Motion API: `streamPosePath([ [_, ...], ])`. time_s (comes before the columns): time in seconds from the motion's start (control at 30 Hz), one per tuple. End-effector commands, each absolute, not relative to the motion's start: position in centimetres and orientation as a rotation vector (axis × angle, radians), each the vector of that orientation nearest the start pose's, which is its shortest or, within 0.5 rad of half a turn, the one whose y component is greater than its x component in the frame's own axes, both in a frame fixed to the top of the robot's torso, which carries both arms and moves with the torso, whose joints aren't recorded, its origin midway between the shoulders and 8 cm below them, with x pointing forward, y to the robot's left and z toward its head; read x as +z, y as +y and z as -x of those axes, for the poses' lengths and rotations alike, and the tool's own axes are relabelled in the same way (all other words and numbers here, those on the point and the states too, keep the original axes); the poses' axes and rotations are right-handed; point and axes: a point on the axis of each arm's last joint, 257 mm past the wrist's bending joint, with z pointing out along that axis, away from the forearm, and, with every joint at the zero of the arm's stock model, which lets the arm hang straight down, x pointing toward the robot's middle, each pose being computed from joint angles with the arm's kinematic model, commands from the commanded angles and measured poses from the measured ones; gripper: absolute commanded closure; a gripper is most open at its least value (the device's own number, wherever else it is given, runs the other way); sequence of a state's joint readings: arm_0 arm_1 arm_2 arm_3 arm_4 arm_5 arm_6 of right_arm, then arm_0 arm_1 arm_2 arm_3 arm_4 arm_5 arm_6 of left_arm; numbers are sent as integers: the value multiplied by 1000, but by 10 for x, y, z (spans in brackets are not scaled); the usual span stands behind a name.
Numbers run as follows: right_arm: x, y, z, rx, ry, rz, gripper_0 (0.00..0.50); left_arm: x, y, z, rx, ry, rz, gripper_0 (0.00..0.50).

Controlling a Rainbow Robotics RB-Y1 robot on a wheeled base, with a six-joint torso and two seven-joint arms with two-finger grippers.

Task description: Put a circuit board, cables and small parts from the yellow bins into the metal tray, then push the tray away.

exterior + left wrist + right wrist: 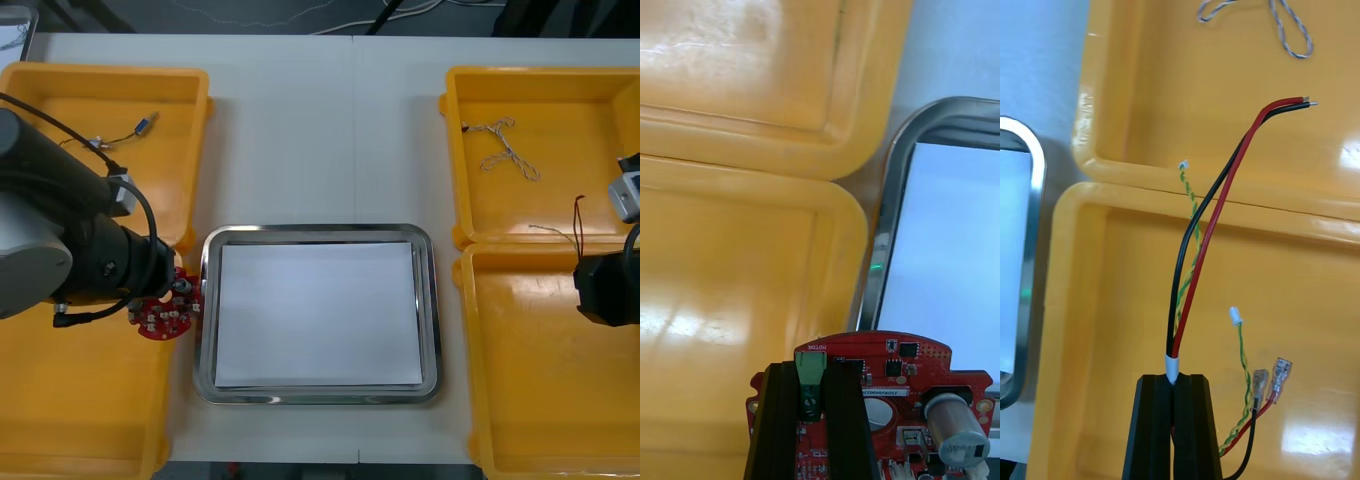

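Note:
My left gripper [811, 369] is shut on the green connector of a round red circuit board [899, 371]. It holds the board [165, 312] over the inner edge of the near left yellow bin [80, 410], right beside the left rim of the metal tray [205, 300]. The tray is white inside. At the right, my right gripper [1174, 375] is shut on a red and black cable [1217, 202] at its white sleeve. A green and yellow twisted cable [1241, 352] hangs in the same bundle above the near right bin [1300, 270]. The right arm [605, 290] is at the view's right edge.
The far left bin [60, 100] holds a small cable with metal parts [140, 127]. A twisted blue and white cable [508, 150] lies in the far right bin [560, 110]. The tray rim [887, 217] runs close to the bin's corner.

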State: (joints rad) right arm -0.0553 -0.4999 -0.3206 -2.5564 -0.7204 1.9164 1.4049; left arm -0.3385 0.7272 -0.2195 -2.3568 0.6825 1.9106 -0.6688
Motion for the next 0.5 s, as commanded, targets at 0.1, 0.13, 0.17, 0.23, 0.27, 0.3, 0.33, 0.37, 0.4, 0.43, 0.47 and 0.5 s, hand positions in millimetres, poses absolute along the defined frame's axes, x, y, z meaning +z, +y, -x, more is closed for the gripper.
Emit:
streamPosePath([
  [0.1,-154,-256,-348,101,2453,349,500,-181,188,-381,-71,2607,79,500],
  [0.13,-154,-255,-348,102,2454,354,500,-182,185,-382,-71,2606,78,500],
  [0.17,-156,-252,-347,108,2457,367,500,-184,180,-382,-70,2603,72,500],
  [0.23,-157,-250,-346,113,2458,378,500,-187,171,-382,-75,2600,80,500],
  [0.27,-158,-248,-345,116,2461,386,500,-187,164,-382,-82,2598,85,500],
  [0.3,-158,-247,-345,117,2461,391,500,-189,157,-382,-87,2597,86,500],
  [0.33,-158,-247,-345,118,2462,393,500,-191,152,-382,-92,2597,92,500],
  [0.37,-158,-247,-345,118,2462,393,500,-191,150,-382,-93,2595,89,500],
  [0.4,-158,-247,-345,117,2461,393,500,-193,145,-381,-94,2594,87,500],
  [0.43,-158,-247,-345,117,2461,396,500,-195,142,-381,-91,2590,84,500],
  [0.47,-158,-247,-345,117,2461,396,500,-195,142,-381,-91,2590,84,500],
  [0.5,-159,-247,-345,117,2463,396,500,-199,141,-381,-78,2590,80,500],
])
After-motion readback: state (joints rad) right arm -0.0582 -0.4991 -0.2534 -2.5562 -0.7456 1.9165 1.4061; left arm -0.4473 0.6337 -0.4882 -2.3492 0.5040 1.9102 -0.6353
